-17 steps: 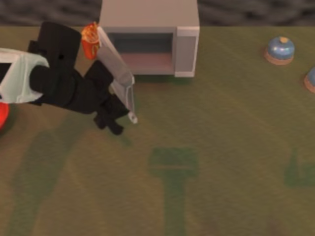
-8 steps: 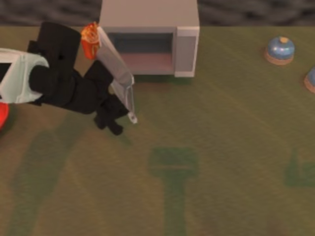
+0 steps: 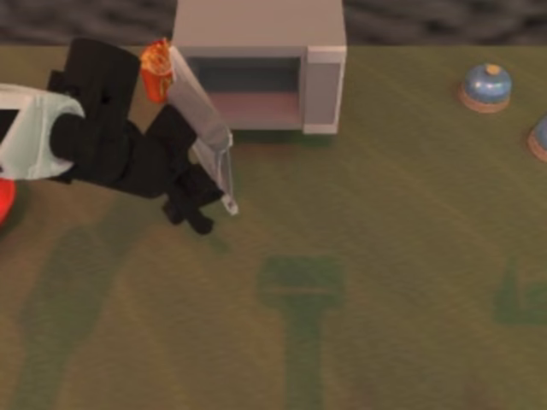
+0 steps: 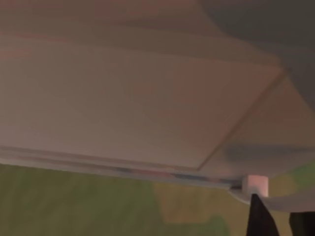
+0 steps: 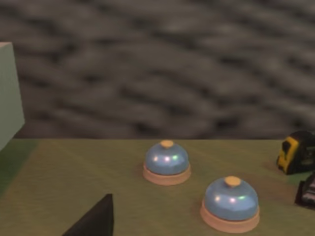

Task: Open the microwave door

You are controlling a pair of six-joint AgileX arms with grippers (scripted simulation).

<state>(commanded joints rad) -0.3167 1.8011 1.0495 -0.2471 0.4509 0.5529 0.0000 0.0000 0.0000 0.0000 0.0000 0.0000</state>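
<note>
The microwave (image 3: 256,21) stands at the table's back edge, showing its pinkish-grey cavity (image 3: 255,96). The microwave door (image 3: 201,115) is swung out toward the left and the front, standing at an angle to the box. My left gripper (image 3: 209,205) sits at the door's free end, shut on the handle (image 3: 226,184). In the left wrist view the door panel (image 4: 123,108) fills most of the picture, and the curved handle (image 4: 275,199) lies across the dark fingertips (image 4: 260,219). Of my right gripper only one dark finger (image 5: 93,221) shows; the right arm is outside the top view.
An orange object (image 3: 156,68) stands beside the microwave's left side, behind the door. Two blue bells (image 3: 486,85) (image 3: 540,137) sit at the back right. The right wrist view also shows a yellow tape measure (image 5: 295,152). The control panel strip (image 3: 323,90) is on the microwave's right.
</note>
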